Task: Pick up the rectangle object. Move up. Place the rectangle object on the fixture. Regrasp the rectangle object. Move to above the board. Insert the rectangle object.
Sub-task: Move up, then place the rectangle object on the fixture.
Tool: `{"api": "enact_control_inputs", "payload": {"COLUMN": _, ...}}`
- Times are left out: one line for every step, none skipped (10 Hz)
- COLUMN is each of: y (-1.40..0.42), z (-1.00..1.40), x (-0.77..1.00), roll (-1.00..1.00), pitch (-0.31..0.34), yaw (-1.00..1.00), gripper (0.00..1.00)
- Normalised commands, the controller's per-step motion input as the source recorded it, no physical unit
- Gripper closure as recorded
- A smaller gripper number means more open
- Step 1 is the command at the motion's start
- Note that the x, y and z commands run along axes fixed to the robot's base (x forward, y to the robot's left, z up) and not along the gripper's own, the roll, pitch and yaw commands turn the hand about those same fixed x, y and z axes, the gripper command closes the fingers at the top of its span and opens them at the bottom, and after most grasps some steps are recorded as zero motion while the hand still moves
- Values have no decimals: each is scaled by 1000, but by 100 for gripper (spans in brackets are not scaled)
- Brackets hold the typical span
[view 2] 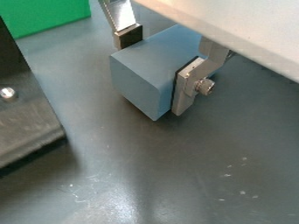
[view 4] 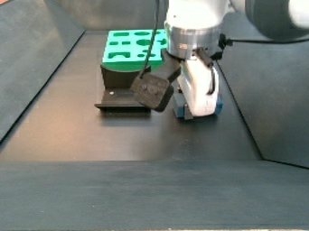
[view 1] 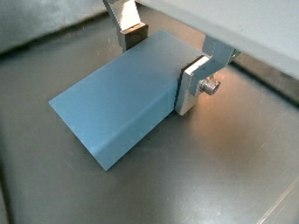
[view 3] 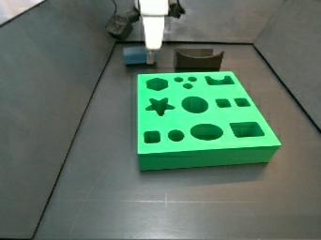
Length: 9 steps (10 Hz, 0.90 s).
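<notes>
Presently the gripper [view 2: 163, 59] brackets the rectangle object [view 2: 149, 72] on the floor, fingers at its sides; pick-up step, lift next.

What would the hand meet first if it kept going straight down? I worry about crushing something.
The rectangle object: the hand already straddles it, fingers at its sides. Below lies the dark floor.

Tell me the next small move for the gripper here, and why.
Probably lift. The gripper is down at the floor with its fingers on either side of the rectangle object, which appears to rest on the floor beside the fixture. Whether the pads already press it I cannot tell, so securing the grasp comes before moving up.
</notes>
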Motion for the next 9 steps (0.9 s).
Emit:
{"api": "enact_control_inputs", "payload": {"y": 15, "z": 704, "x": -43, "roll": -25, "pitch": 30, "yaw": 33, "gripper": 100}}
{"api": "enact_control_inputs", "payload": {"y": -2, "z": 538, "x": -23, "roll": -55, "pitch": 39, "yaw": 31, "gripper": 100}}
{"api": "enact_control_inputs", "payload": {"y": -3, "z": 402, "x": -15, "roll": -76, "pitch": 51, "yaw": 29, "gripper": 100}}
{"api": "enact_control_inputs", "payload": {"y": -3, "z": 262, "x": -13, "roll": -93, "pitch": 52, "yaw": 22, "gripper": 100}}
{"api": "enact_control_inputs", "payload": {"y": 0, "z": 1000, "x": 0, "roll": 0, "pitch": 0, "yaw": 0, "gripper": 100}}
{"api": "enact_control_inputs", "payload": {"y": 0, "z": 1000, "x": -2, "roll": -10, "pitch": -4, "yaw": -13, "gripper": 100}}
{"api": "enact_control_inputs", "payload": {"y": -5, "z": 1000, "x": -8, "roll": -20, "pitch": 5, "yaw": -13, "gripper": 100}}
{"api": "enact_control_inputs", "payload": {"y": -8, "z": 1000, "x": -14, "roll": -45, "pitch": 10, "yaw": -5, "gripper": 100}}
{"api": "enact_control_inputs", "payload": {"y": -10, "z": 1000, "x": -16, "roll": -67, "pitch": 16, "yaw": 2, "gripper": 100}}
